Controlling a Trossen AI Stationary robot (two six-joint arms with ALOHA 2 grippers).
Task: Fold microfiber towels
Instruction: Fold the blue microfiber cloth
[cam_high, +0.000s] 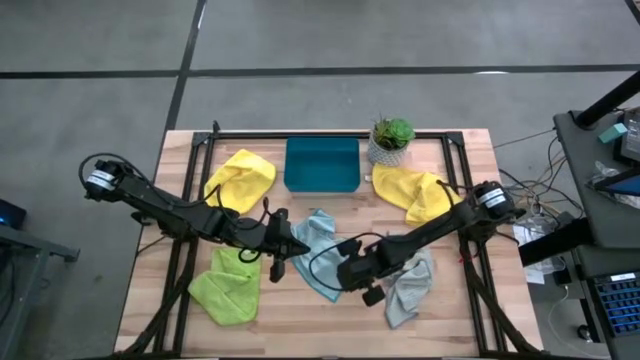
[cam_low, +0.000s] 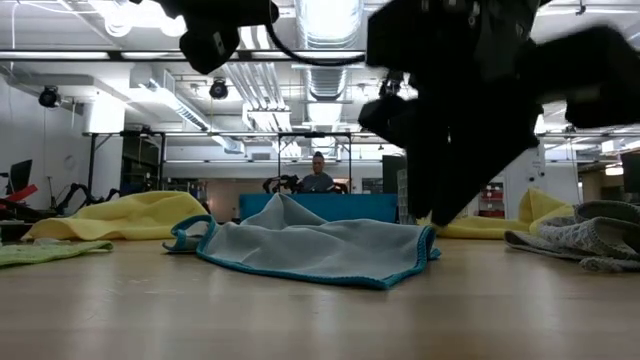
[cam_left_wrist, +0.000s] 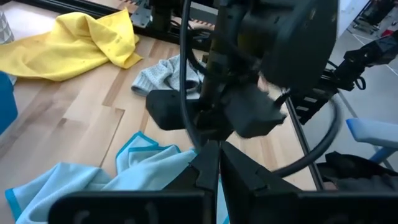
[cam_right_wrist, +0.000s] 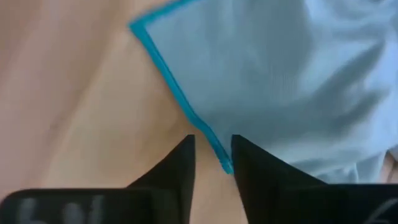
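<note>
Both arms are in over the light blue towel (cam_high: 318, 252) at the middle of the surface (cam_high: 460, 320), and nothing here looks folded yet. The left end effector (cam_high: 297, 247) sits above the towel's left edge with its fingers pressed together; in the left wrist view the blue cloth lies well below the tips, not pinched. The right end effector (cam_right_wrist: 212, 152) is at the towel's near-right edge, jaws a narrow gap apart, straddling the teal hem without clamping it as far as I can see. Around them the rest wait: a yellow towel (cam_high: 241, 180) rumpled at the back left, a second yellow towel (cam_high: 415, 190) at the back right, the lime green towel (cam_high: 227, 287) crumpled at the front left, the grey towel (cam_high: 408, 290) heaped at the front right. So by my reading it is one cloth being worked on and four untouched, most of the job ahead. The teal tray (cam_high: 321, 165) stands at the back centre beside a small potted plant (cam_high: 390, 140). The high and low views both lay out all five cloths; the low view shows what the high one cannot, that the blue towel is humped up off the wood, not flat, with a person seated far behind; only the right wrist view shows the hem running between those fingers.
</note>
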